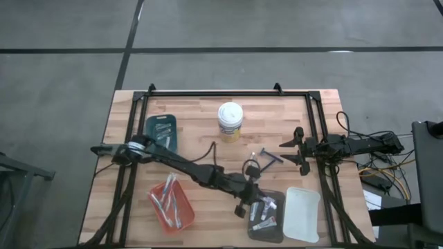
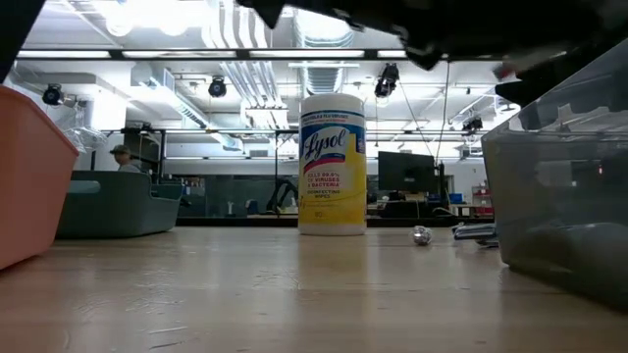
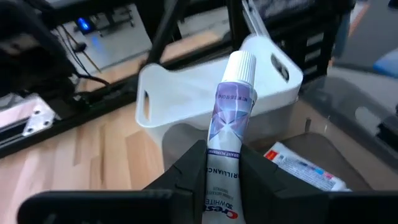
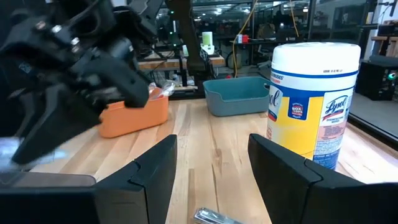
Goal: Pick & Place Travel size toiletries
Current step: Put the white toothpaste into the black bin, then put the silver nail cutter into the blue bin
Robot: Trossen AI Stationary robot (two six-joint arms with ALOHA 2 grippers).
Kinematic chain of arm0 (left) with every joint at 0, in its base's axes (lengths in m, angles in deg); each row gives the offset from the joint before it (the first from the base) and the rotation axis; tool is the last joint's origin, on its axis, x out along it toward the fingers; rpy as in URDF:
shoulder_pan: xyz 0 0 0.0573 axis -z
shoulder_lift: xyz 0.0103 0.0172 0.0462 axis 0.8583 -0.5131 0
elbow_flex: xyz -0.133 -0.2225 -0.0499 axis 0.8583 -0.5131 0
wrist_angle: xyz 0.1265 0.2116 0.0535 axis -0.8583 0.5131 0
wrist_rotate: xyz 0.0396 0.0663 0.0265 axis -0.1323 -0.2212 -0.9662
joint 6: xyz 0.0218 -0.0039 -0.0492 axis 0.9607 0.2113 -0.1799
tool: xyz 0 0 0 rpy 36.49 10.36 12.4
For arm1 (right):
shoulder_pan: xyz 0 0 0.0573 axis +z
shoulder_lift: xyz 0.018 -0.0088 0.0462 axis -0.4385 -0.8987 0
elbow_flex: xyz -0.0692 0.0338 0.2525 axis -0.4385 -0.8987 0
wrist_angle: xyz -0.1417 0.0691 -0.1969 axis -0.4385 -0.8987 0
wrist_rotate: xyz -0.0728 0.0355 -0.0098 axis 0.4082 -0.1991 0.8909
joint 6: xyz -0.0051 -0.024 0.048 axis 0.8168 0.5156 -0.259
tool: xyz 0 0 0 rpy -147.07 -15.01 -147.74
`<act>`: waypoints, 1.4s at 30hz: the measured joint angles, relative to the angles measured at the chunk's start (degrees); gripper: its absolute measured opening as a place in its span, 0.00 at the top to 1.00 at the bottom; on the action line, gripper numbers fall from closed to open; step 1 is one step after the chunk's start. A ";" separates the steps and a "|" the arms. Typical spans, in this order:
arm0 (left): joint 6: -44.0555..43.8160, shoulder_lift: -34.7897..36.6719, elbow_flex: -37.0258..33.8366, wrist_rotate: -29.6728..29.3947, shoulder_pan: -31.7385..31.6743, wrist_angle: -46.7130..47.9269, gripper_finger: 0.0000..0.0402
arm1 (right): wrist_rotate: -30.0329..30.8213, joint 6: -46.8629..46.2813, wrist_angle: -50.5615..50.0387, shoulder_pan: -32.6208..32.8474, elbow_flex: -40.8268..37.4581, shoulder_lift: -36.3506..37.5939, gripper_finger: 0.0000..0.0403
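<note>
Toiletries mostly sit sorted in trays; left gripper (image 3: 224, 180) pinches a toothpaste tube (image 3: 229, 118) above the grey tray (image 1: 278, 220). Razors (image 1: 266, 158) remain by the open, empty right gripper (image 1: 299, 146).

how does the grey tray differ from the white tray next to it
The grey tray is dark and see-through; the white tray is solid white. The grey tray holds small tubes; the white tray looks bare inside. The left pincer, gripping a toothpaste tube, is over the grey tray, not over the white tray. Both are rectangular and sit side by side near the table's front edge.
</note>
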 joint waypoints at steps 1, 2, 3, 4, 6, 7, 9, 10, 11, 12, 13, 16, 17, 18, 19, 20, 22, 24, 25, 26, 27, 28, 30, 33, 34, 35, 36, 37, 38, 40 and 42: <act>0.56 -1.10 1.78 0.00 0.08 1.86 0.81 | 0.00 -0.02 0.00 0.02 0.00 0.02 0.51; 1.03 -2.27 3.63 0.00 0.12 3.57 0.81 | 0.00 0.00 0.00 0.00 0.00 0.02 0.51; 1.33 -3.34 5.48 0.02 0.18 5.15 0.81 | 0.00 0.00 0.00 0.00 0.00 0.02 0.51; 1.69 -4.40 7.24 0.02 0.20 6.87 0.81 | -0.01 -0.02 0.00 0.00 0.00 0.01 0.51; 2.70 -6.24 10.38 0.02 0.23 10.18 0.81 | 0.00 0.00 0.00 0.01 0.00 0.01 0.51; 3.13 -7.08 11.77 0.02 0.23 11.29 0.81 | -0.01 0.00 0.00 0.00 0.00 0.00 0.51; 4.33 -8.41 13.93 0.02 0.23 13.52 0.81 | 0.00 0.00 0.00 0.00 0.00 0.00 0.51; 4.79 -8.78 14.67 0.04 0.23 14.36 0.81 | 0.00 0.00 0.00 0.00 0.00 0.00 0.51; 5.19 -9.17 15.16 0.03 0.23 14.91 0.81 | -0.02 0.00 0.00 0.02 0.00 0.00 0.51; 5.35 -9.43 15.41 0.04 0.23 14.94 0.81 | 0.00 0.00 0.00 0.00 0.00 -0.02 0.51; 5.45 -9.51 15.52 0.03 0.23 14.90 0.81 | 0.00 0.00 0.00 0.00 0.00 0.00 0.51; 5.48 -9.53 15.31 0.07 0.23 14.95 0.81 | 0.00 0.00 0.00 0.00 0.00 0.00 0.51; 5.50 -9.53 15.18 0.07 0.23 14.83 0.81 | -0.02 0.00 0.00 0.01 0.00 0.00 0.51; 5.49 -9.49 15.02 0.07 0.21 14.94 0.80 | -0.01 0.00 0.00 0.00 0.00 0.00 0.51; 5.47 -9.48 14.95 0.09 0.18 15.13 0.79 | 0.00 0.00 0.00 0.00 0.00 0.00 0.51; 5.40 -9.48 14.93 0.09 0.18 15.26 0.77 | -0.02 0.00 0.00 0.02 0.00 0.00 0.51; 5.47 -9.48 14.89 0.11 0.18 15.42 0.71 | -0.02 0.00 0.00 0.00 0.00 0.00 0.51; 5.64 -9.44 14.89 0.11 0.17 15.24 0.64 | -0.01 0.00 0.00 0.00 0.00 0.00 0.51; 5.64 -9.44 14.89 0.11 0.16 15.31 0.59 | -0.02 0.00 0.00 0.00 0.00 0.00 0.51; 5.64 -9.44 14.89 0.11 0.14 15.50 0.55 | -0.02 0.00 0.00 0.00 0.00 0.00 0.51; 5.64 -9.44 14.86 0.11 0.13 15.66 0.51 | -0.02 0.00 0.00 0.00 0.00 0.00 0.51; 5.64 -9.44 14.86 0.11 0.12 15.93 0.48 | -0.02 0.02 0.00 0.00 0.00 0.00 0.51; 5.64 -9.42 14.86 0.09 0.09 16.54 0.42 | -0.02 0.00 0.00 0.00 0.00 0.00 0.51; 5.59 -9.42 14.85 -0.71 0.18 17.08 0.38 | -0.02 0.00 0.00 0.00 0.00 0.00 0.51; 5.55 -9.40 14.84 -1.21 0.23 17.43 0.37 | -0.02 0.01 0.00 0.00 0.00 0.00 0.51; 5.31 -9.36 14.84 -1.72 0.34 18.06 0.37 | -0.02 0.00 0.00 0.00 0.00 0.00 0.51; 4.95 -9.21 14.82 -2.56 0.45 18.87 0.37 | 0.00 0.01 0.00 0.00 0.00 0.00 0.51; 4.23 -9.12 14.78 -3.27 0.50 19.56 0.37 | -0.02 0.00 0.00 0.00 0.00 0.00 0.51; 3.88 -8.89 14.78 -3.98 0.60 19.95 0.38 | -0.02 0.02 0.00 0.00 0.00 0.00 0.51; 2.88 -8.12 14.75 -4.89 0.66 21.18 0.39 | -0.02 0.01 0.00 0.02 0.00 0.00 0.51; 1.85 -6.91 14.75 -5.39 0.66 22.25 0.41 | -0.02 0.02 0.00 0.02 0.00 0.02 0.51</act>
